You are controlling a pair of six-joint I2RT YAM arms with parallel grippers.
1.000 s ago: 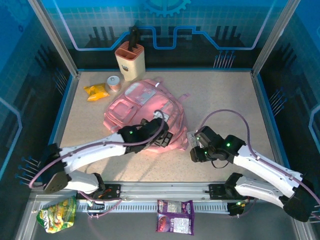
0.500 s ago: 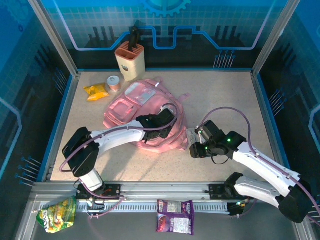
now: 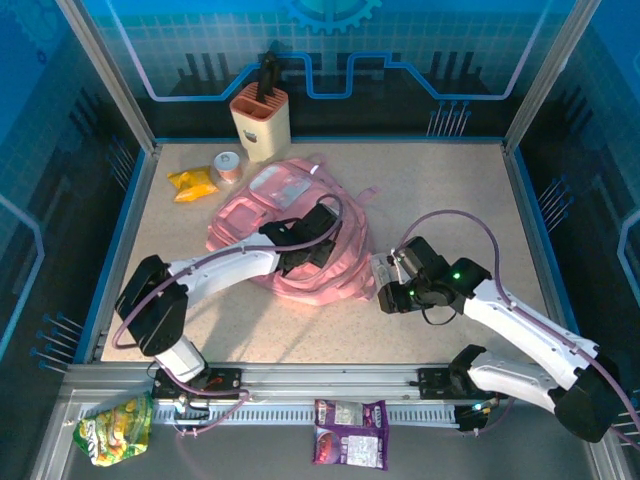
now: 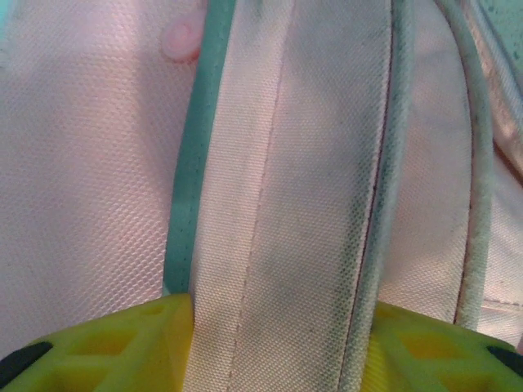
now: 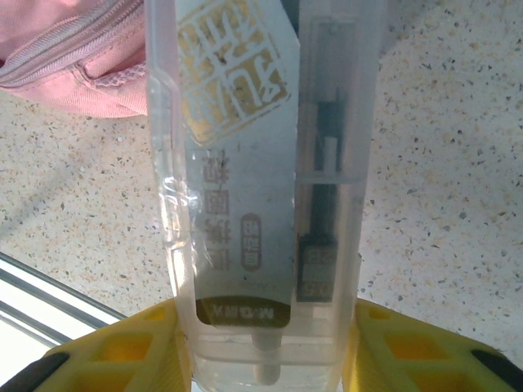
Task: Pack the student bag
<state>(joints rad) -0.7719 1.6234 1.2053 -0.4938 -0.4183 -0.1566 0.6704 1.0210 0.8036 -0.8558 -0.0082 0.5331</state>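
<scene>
The student bag (image 3: 290, 225), pink with pale zip trim, lies flat in the middle of the table. My left gripper (image 3: 318, 235) rests on its right half. In the left wrist view a wide pink strap (image 4: 294, 204) of the bag fills the gap between the yellow fingers (image 4: 122, 347), and my left gripper (image 4: 278, 327) is closing on it. My right gripper (image 3: 385, 290) hovers just right of the bag's near corner (image 5: 73, 57), shut on a clear plastic stationery pack (image 5: 261, 163) with gold print. The pack (image 3: 381, 270) points towards the bag.
A beige holder (image 3: 260, 122) with a dark handle stands at the back. A yellow snack packet (image 3: 192, 183) and a small round roll (image 3: 229, 165) lie at the back left. A green packet (image 3: 115, 428) and a purple packet (image 3: 350, 432) lie beyond the front rail.
My left arm has reached further over the bag, and its jaws have narrowed from wide open onto the strap. The right gripper has crept slightly towards the bag with the pack.
</scene>
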